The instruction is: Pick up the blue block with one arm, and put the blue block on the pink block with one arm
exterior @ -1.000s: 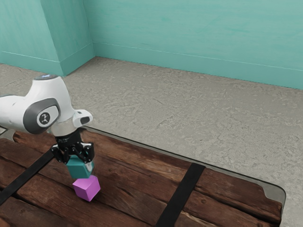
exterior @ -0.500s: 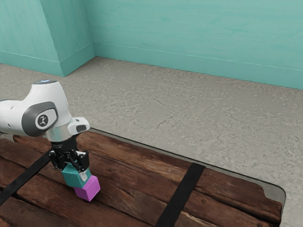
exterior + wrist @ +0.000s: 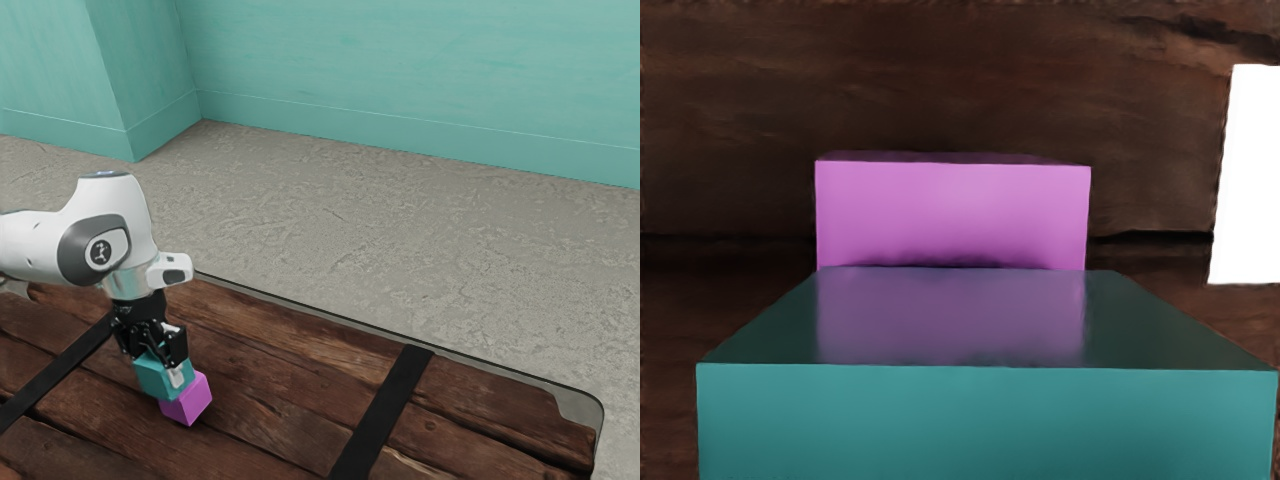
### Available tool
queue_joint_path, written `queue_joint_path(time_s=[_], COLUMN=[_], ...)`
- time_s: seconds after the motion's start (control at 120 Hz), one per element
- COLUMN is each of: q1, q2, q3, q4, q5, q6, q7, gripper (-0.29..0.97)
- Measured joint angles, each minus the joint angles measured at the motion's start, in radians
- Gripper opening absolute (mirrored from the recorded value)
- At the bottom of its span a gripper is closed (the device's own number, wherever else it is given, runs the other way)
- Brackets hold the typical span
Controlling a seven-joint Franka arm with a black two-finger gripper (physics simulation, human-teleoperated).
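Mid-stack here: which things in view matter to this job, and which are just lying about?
In the job: black two-finger gripper, shut on the teal-blue cube; pink cube close below it.
Just there: dark wooden plank table; black straps across it.

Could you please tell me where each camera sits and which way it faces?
Exterior view: beside the arm, raised, looking down across the wooden table toward the teal wall; shows the white arm and gripper.
Wrist view: on the hand, looking past the held blue block to the pink block.
Shared: both blocks and the wooden table.
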Motion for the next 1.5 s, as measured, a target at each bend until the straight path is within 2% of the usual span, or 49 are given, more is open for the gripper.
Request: queue_joint_path(time_s=[0.433,1.358,1.5], q1=[0.003,0.001,0.001], q2=[0.057,0.053,0.054], q3=[0.021,0.021,0.02], q4=[0.059,0.06,0.06], q5=[-0.05,-0.058,-0.066], q6=[-0.016,-0.024,-0.025], q7=[0.085,0.186,0.195], gripper=[0.34,0.35,0.46])
